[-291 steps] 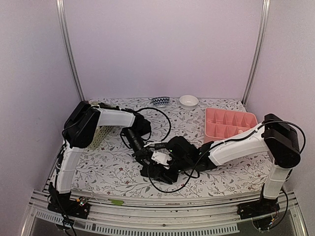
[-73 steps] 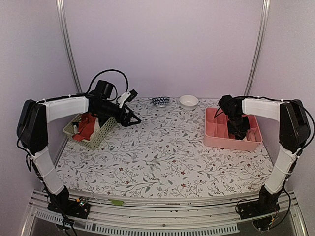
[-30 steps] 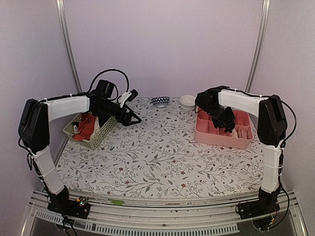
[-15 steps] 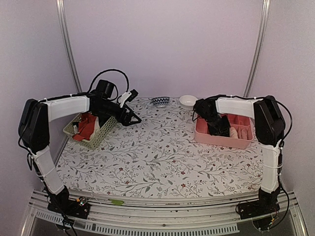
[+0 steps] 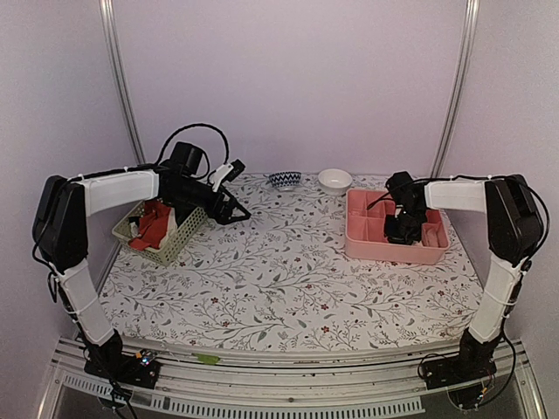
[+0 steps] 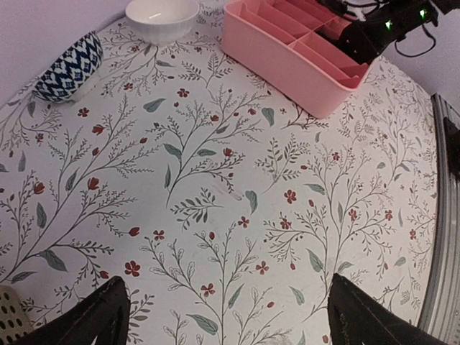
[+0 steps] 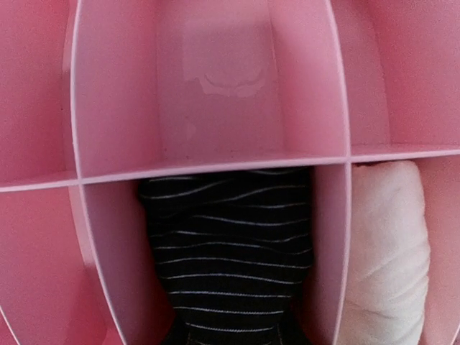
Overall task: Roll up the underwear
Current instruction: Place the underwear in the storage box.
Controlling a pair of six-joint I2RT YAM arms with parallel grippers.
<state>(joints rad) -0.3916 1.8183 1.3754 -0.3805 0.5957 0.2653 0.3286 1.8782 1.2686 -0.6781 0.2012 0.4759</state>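
The left pincer [image 6: 228, 310] stands wide with nothing between its fingertips, hovering above the flowered counter [image 5: 279, 279] near the far left corner. Just beside it is the pale green basket [image 5: 177, 239] at the left edge. Red-orange underwear [image 5: 155, 223] with a pale part lies bunched in the basket. The right pincer [image 5: 404, 229] reaches down into the pink tray [image 5: 389, 251] at the far right corner; it grips the black underwear. In the right wrist view, black underwear [image 7: 226, 251] with thin pale lines fills one compartment of the tray. A cream-white cloth roll [image 7: 384, 244] lies in the compartment beside it. A white bowl [image 5: 334, 180] and a blue patterned bowl [image 5: 285, 180] stand along the far edge.
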